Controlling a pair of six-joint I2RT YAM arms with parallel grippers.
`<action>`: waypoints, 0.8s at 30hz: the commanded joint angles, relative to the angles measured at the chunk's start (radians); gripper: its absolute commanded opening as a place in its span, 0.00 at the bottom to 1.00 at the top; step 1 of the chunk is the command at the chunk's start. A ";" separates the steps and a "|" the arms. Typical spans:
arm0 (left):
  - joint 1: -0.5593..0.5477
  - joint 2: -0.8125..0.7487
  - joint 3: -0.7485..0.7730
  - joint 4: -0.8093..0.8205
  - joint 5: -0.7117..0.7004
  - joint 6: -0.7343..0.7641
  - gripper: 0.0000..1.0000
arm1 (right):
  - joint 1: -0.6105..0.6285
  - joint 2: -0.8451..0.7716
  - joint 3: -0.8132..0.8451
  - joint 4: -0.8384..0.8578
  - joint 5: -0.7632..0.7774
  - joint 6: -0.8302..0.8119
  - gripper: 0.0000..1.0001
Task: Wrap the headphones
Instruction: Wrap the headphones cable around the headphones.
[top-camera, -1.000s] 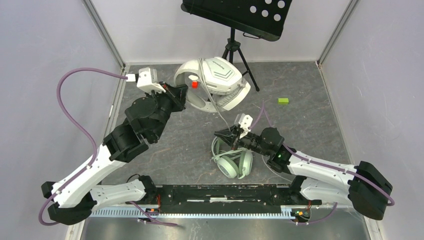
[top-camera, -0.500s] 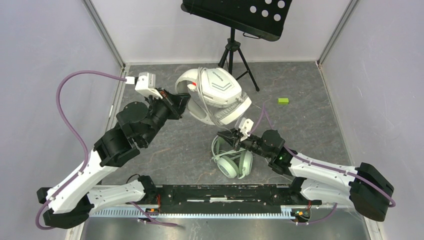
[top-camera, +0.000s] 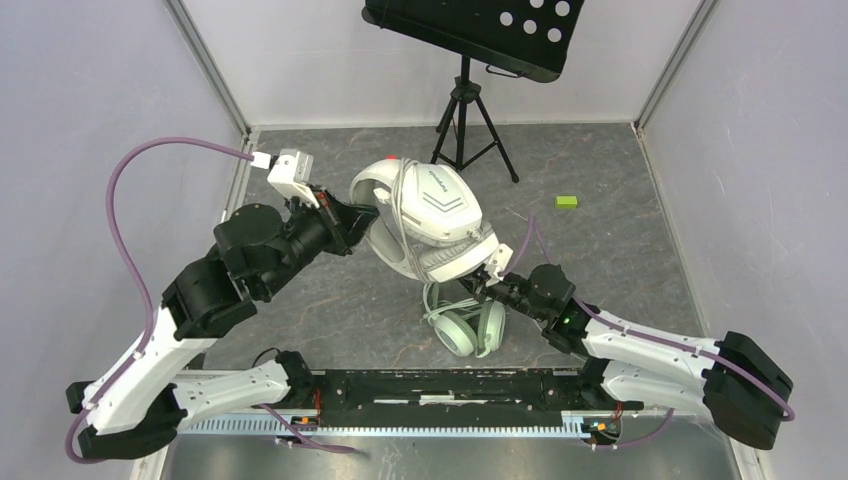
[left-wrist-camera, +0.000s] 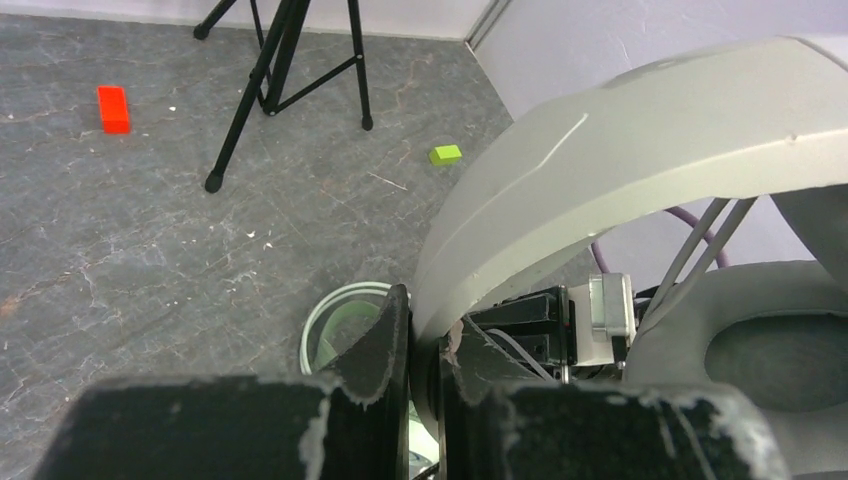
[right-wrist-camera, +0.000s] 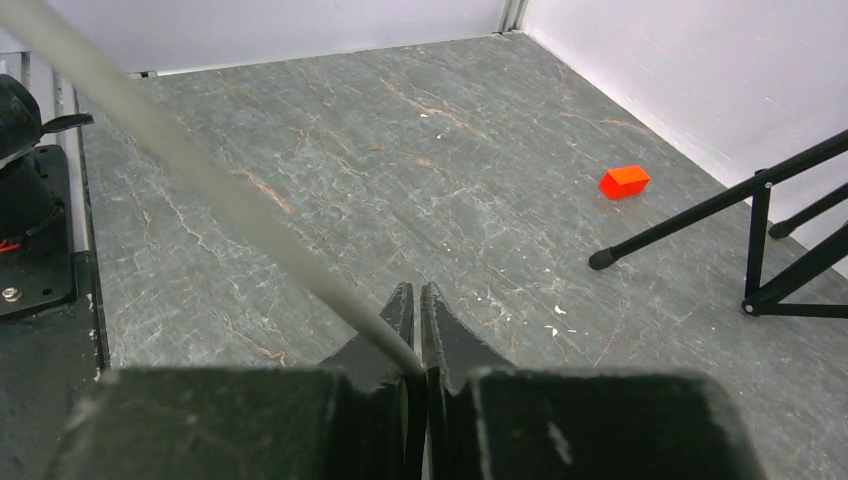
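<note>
My left gripper (top-camera: 364, 214) is shut on the headband (left-wrist-camera: 620, 150) of the white-grey headphones (top-camera: 432, 208) and holds them up off the floor at mid-table. Their chevron earcup faces up and their pale cable is looped over it. In the left wrist view the headband runs between my left gripper's (left-wrist-camera: 425, 330) jaws. The mint-green headphones (top-camera: 462, 325) lie flat on the floor just below. My right gripper (top-camera: 488, 279) sits under the white headset's lower earcup. In the right wrist view a taut pale cable (right-wrist-camera: 200, 170) runs into my right gripper's (right-wrist-camera: 418, 300) nearly closed jaws.
A black tripod (top-camera: 465, 110) carrying a perforated black tray (top-camera: 480, 28) stands at the back. A small green block (top-camera: 566, 202) lies at the right and a red block (left-wrist-camera: 113, 108) on the grey floor. White walls enclose the table.
My left arm has carried the white headphones nearer and lower, over the green pair. My right gripper has stayed nearly still with the cable, under the earcup.
</note>
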 joint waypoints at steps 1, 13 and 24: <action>0.003 0.004 0.101 0.024 0.079 -0.003 0.02 | -0.006 -0.024 -0.026 0.031 0.030 -0.046 0.07; 0.003 0.061 0.175 -0.096 0.234 0.093 0.02 | -0.047 -0.026 -0.051 0.032 0.091 -0.025 0.13; 0.003 0.133 0.250 -0.278 0.296 0.199 0.02 | -0.081 -0.060 -0.073 0.048 0.109 -0.020 0.12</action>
